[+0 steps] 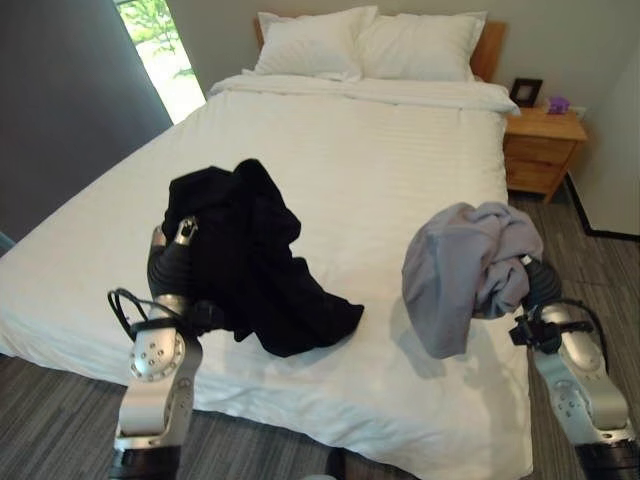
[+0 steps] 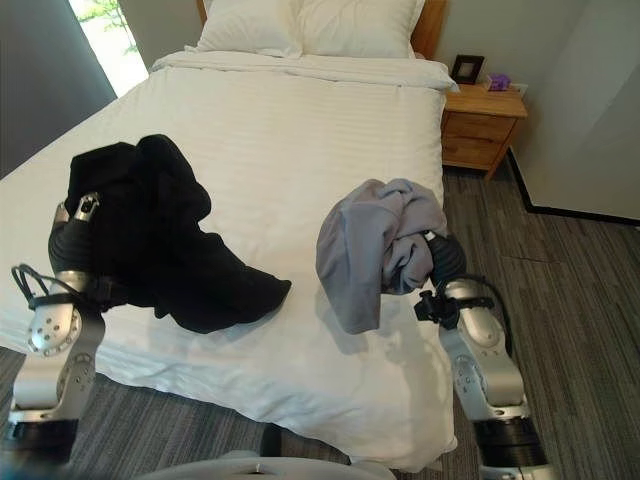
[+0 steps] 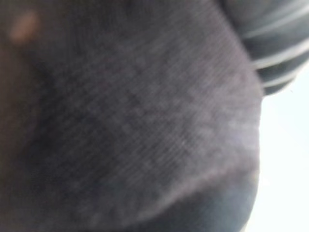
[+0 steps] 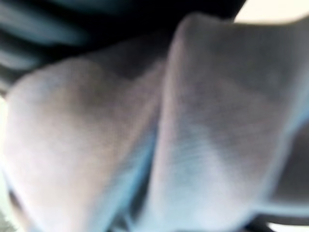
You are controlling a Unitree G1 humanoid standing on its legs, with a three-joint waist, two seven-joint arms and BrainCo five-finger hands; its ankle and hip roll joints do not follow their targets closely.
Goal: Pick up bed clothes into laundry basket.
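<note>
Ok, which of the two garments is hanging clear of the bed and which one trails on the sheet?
The grey garment at the right hand hangs clear of the bed. The black garment at the left hand trails onto the sheet.

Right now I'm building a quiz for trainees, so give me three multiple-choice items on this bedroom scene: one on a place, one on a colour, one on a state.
1. Where is the nightstand?
A. beside the head of the bed, on the robot's right
B. at the foot of the bed
C. under the window

2. What colour is the garment at the right hand?
A. red
B. grey
C. black

3. How does the black garment at the left hand lie?
A. folded flat on a pillow
B. bunched and raised, its lower end trailing on the bed
C. on the floor

Answers: 1 A, it stands against the wall next to the pillows. 2 B, the eye views show grey cloth draped over that hand. 3 B, its top stands above the sheet while its tail rests on it.
</note>
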